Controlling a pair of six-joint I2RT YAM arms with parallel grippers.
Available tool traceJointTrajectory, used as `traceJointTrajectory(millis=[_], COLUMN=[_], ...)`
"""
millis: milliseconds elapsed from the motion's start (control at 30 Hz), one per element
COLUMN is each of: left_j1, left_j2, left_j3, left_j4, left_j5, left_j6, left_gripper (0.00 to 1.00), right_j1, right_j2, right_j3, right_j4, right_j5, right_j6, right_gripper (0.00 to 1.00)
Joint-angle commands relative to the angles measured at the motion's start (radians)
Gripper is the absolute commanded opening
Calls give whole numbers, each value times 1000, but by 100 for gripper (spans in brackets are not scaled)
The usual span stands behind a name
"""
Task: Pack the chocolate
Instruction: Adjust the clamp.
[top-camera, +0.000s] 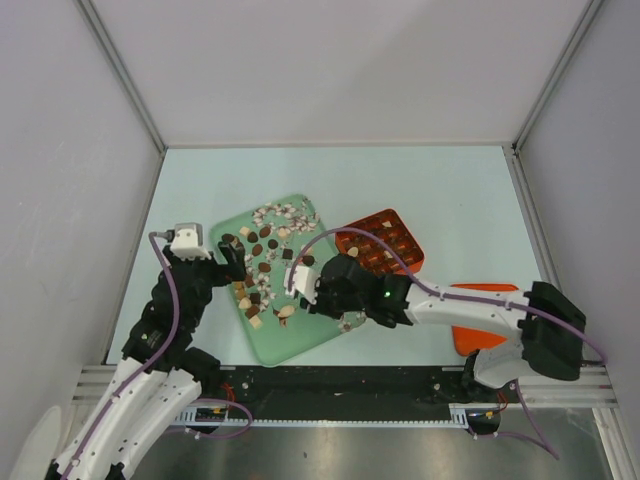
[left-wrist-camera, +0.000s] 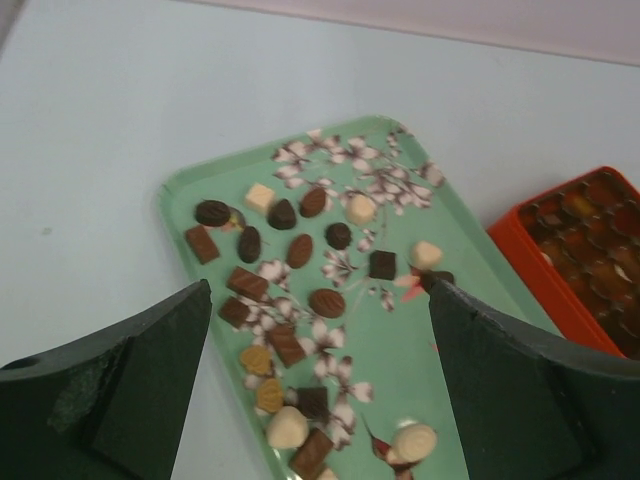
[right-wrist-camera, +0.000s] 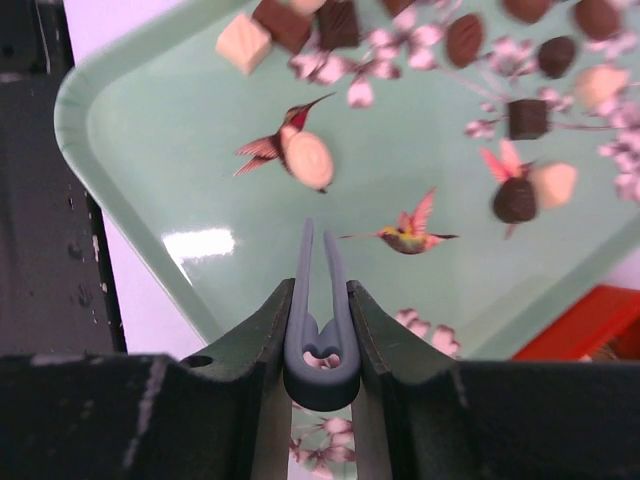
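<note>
From where I stood, the right gripper (right-wrist-camera: 318, 292) was clamped tight on a pair of grey tongs (right-wrist-camera: 316, 250). Their two thin prongs stuck out ahead of it, nearly pressed together, with nothing between them. This gripper hung over a corner of the green flowered tray (right-wrist-camera: 150, 150). Just beyond the prong tips lay a round cream piece (right-wrist-camera: 309, 161), apart from them, resting on a painted hummingbird. The rest of the chocolate (left-wrist-camera: 300, 250) was scattered loose over the tray, farther ahead of that gripper and off to one side: dark ovals and squares, some lighter brown, a few cream.

The left gripper (left-wrist-camera: 318, 295) stood wide open and held nothing. It hovered above the tray's other side, with most of the pieces lying below and ahead of its spread fingers (left-wrist-camera: 150, 370). Ahead of it and to its right, the orange box (left-wrist-camera: 585, 255) sat on the pale desk (left-wrist-camera: 110, 120). The box was close against the tray's edge, though I could not tell whether they touched. Its cells were too blurred for me to say what lay in them.
</note>
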Motion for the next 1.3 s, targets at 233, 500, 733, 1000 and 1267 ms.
traceJointTrajectory(millis=[233,500,733,1000,1267], left_j1=[7,-26,-59,-128,-161], left_j2=[39,81,120,188,157], left_j3=[-172,-296,-350,-358,-391], left_j4=[230,456,592,698,738], left_j5=[507,583,578,532,484], left_j6=[-659,-971,-1133,-1226,-1327], left_gripper=[95,95,94,85,56], right_j1=[15,89,139,155,162], right_j2=[-316,-345,-318,-255,-213], right_j3=[-229,-314,-344,-349,-361], right_j4=[424,622,795,895,929], right_j5=[233,385,480,486,492], right_j6=[161,182,161,159,169], right_gripper=[18,18,18,18,19])
